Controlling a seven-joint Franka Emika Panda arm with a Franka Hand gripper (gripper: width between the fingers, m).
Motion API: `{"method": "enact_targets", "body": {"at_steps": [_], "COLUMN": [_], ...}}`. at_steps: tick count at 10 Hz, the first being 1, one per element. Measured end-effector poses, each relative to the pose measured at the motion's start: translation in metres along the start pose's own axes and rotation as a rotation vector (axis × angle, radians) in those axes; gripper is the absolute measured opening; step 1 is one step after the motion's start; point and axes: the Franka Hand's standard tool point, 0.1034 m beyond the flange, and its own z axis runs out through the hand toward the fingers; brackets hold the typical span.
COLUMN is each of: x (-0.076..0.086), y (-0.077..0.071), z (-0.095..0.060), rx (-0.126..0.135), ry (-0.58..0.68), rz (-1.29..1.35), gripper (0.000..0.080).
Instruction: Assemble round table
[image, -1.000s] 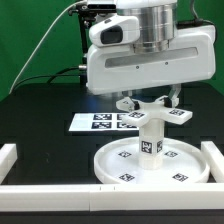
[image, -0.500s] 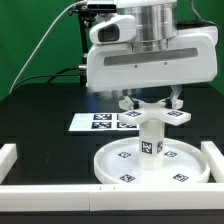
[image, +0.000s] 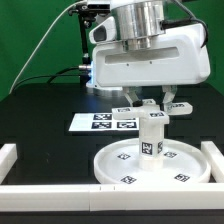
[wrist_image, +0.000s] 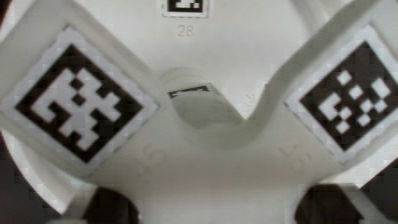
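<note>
The large rimmed round disc (image: 120, 165) lies flat on the black table, near the front in the exterior view. The short thick cylinder post (image: 151, 137) stands upright at its middle. The armed foot piece (image: 152, 115) sits on top of the post. My gripper (image: 150, 102) reaches down from above, with a finger on either side of the foot piece, shut on it. In the wrist view the foot piece (wrist_image: 214, 160) fills the frame with two tagged arms spread apart. My gripper (wrist_image: 222, 205) shows only as dark fingertips (wrist_image: 107, 208) at its edges.
The marker board (image: 100, 122) lies flat behind the disc. Long white rails edge the table at the front (image: 50, 194), at the exterior view's left (image: 8, 158) and at its right (image: 212, 160). A green backdrop stands behind.
The hand has turned about its vertical axis. The foot piece's arms have turned with it on top of the post.
</note>
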Motion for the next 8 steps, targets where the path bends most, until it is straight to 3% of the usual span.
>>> {"method": "enact_targets", "body": {"at_steps": [6,8], "x": [-0.0005,-0.0001], "y": [-0.0007,0.0003], "z": [0.0012,0.0011], "rx": [0.047,0.054], "ry": [-0.014,-0.006], "rz": [0.713,0.694], "gripper": [0.0439,0.0439]}}
